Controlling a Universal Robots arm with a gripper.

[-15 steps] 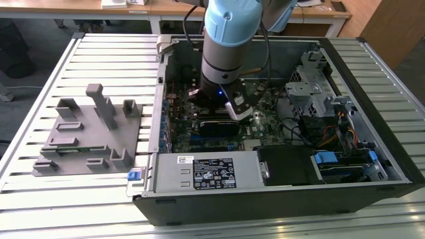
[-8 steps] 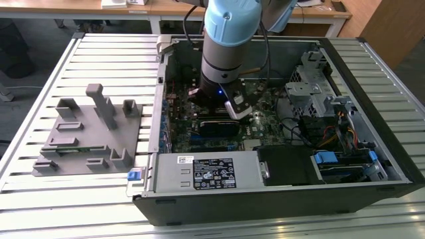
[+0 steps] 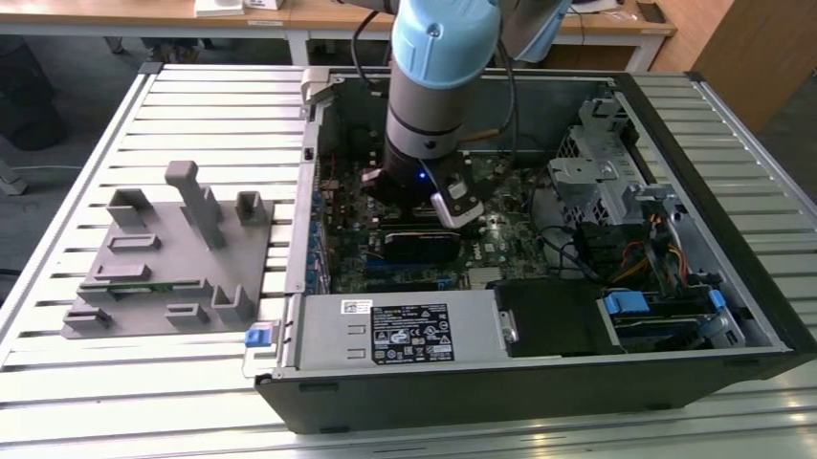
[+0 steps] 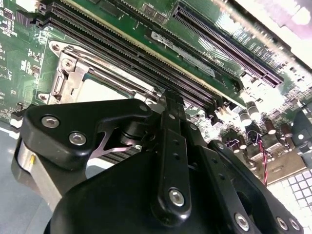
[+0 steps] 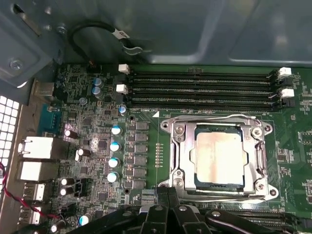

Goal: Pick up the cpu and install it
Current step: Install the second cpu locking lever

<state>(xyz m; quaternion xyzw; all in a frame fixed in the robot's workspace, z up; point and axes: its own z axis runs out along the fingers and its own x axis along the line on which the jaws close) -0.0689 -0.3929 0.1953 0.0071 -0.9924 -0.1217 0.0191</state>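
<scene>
The slatted metal bench (image 3: 77,143) carries an open computer case (image 3: 715,143) lying on its side, with a grey plastic fixture (image 3: 166,263) of upright posts resting beside it, toward the exterior view's left. The robot arm (image 3: 434,76) reaches straight down into the case, over the green motherboard (image 5: 97,141).

On the power supply (image 3: 396,330) along the case's near wall sits a white and black label (image 3: 408,337); its print is too small to make out.

In the first wrist view, four long dark memory slots (image 5: 200,87) run side by side across the board, and just beside them lies the metal socket frame (image 5: 178,146). The cpu (image 5: 218,157) sits flat inside that frame, silvery top facing up, its edges square with the frame and parallel to the memory slots. It is nearly square, so no long axis stands out. No writing on its top can be read.

The tool (image 5: 168,195) hangs just above the board at the socket's edge, beside the cpu. Its black fingers (image 4: 171,141) appear pressed together, with nothing between them.
</scene>
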